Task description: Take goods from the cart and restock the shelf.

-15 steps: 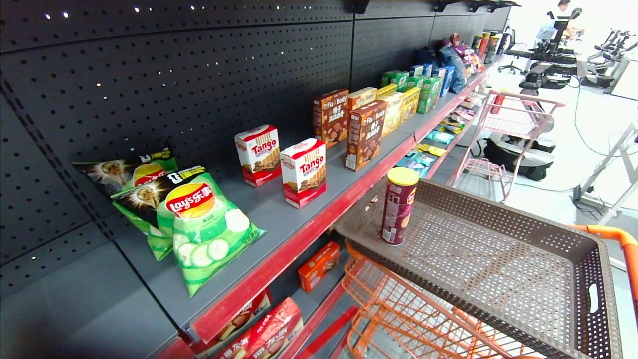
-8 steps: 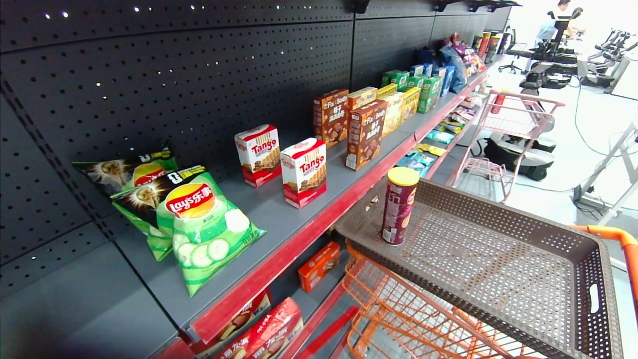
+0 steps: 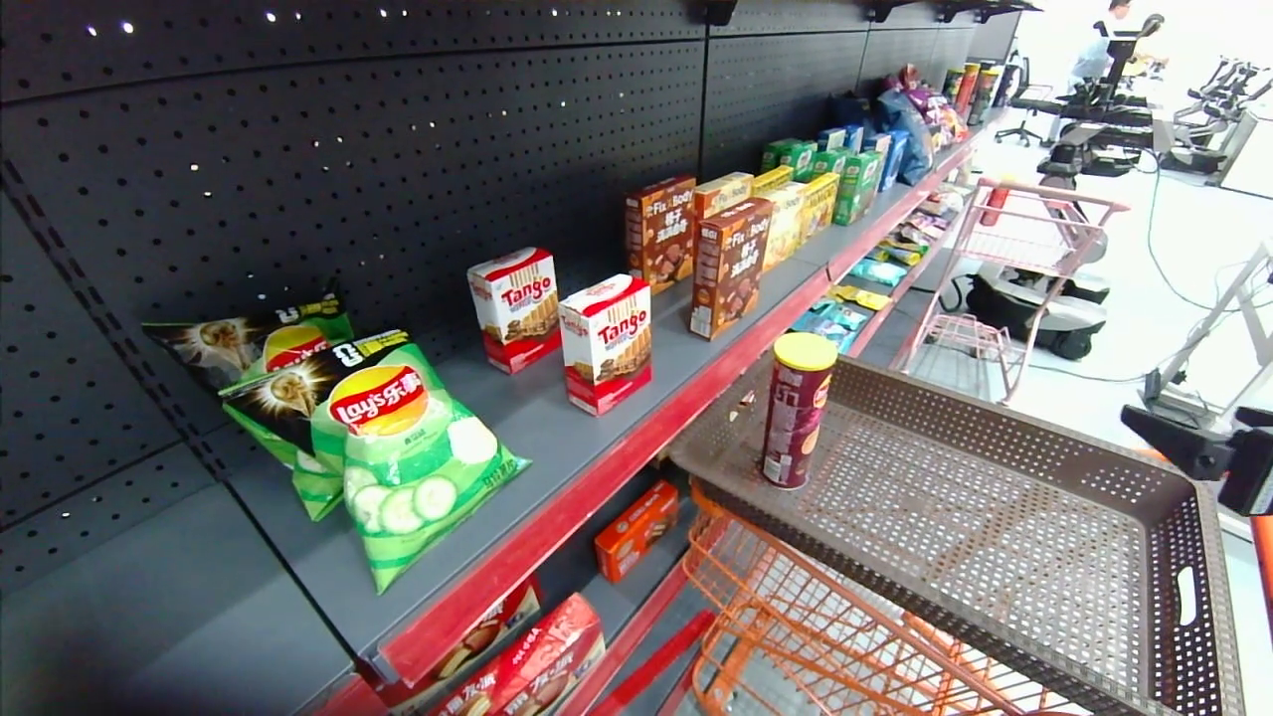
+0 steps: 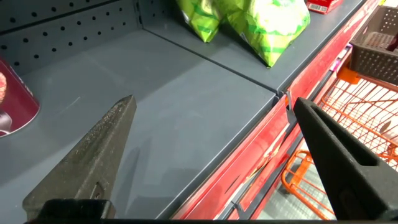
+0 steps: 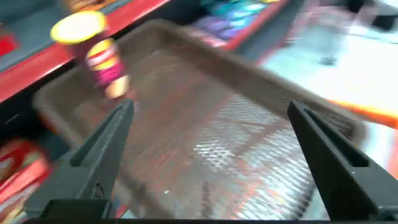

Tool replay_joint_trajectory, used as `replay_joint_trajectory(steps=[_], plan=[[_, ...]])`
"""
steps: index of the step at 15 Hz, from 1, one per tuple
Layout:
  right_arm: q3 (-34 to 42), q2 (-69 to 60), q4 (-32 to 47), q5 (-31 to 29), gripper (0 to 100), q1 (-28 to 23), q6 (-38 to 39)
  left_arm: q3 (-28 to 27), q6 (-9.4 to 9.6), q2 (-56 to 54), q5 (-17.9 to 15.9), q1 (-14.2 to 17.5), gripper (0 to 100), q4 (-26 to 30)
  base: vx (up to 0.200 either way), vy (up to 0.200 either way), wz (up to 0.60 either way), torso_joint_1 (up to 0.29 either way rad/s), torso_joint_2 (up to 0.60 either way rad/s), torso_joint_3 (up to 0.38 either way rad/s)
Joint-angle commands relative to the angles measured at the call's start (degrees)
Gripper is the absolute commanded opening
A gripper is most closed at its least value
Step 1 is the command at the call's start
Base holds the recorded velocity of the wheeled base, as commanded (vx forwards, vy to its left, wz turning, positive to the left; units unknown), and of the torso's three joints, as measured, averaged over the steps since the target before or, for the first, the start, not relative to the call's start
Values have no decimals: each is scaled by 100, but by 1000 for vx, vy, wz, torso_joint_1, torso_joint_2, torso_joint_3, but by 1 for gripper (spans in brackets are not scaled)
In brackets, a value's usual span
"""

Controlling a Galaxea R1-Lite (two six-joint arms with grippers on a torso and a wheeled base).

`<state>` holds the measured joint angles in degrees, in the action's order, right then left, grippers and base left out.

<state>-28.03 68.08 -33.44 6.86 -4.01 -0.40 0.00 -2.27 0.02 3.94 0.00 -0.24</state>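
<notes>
A maroon chips can (image 3: 797, 410) with a yellow lid stands upright in the brown perforated basket (image 3: 1004, 517) on top of the orange cart (image 3: 796, 617). My right gripper (image 3: 1193, 447) hangs at the basket's right end, well away from the can. From the right wrist it is open (image 5: 210, 107) and holds nothing, with the can (image 5: 96, 56) and the basket (image 5: 217, 124) ahead of it. My left gripper (image 4: 214, 106) is open over a bare stretch of the grey shelf (image 4: 155, 112), beside the green chip bags (image 4: 261, 18).
The grey shelf (image 3: 557, 428) with a red front edge carries green chip bags (image 3: 388, 438), two red-and-white wafer boxes (image 3: 605, 343), brown boxes (image 3: 726, 254) and more goods farther along. A maroon container (image 4: 12, 93) stands on the shelf near my left gripper. A pink cart (image 3: 1004, 268) stands in the aisle beyond.
My right gripper has come into the head view at the right edge, above the basket's right end. The can and the shelf goods have not moved.
</notes>
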Motion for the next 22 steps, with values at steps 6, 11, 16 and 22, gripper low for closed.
replay_joint_trajectory(steps=[6, 11, 16, 22], plan=[[-344, 1269, -93, 1572, 100, 120, -680, 0, -2, -2, 2, 0, 100, -2, 0, 0, 0, 0, 0, 0], [-1038, 2297, -365, 1616, 100, 199, -821, 0, -2, -2, 2, 0, 100, -2, 0, 0, 0, 0, 0, 0], [-1100, 3527, -1815, 1634, 100, 1095, -804, 0, -2, -2, 2, 0, 100, -2, 0, 0, 0, 0, 0, 0], [-1979, 4855, -2677, 1854, 100, 1377, -812, 0, -2, -2, 2, 0, 100, -2, 0, 0, 0, 0, 0, 0]])
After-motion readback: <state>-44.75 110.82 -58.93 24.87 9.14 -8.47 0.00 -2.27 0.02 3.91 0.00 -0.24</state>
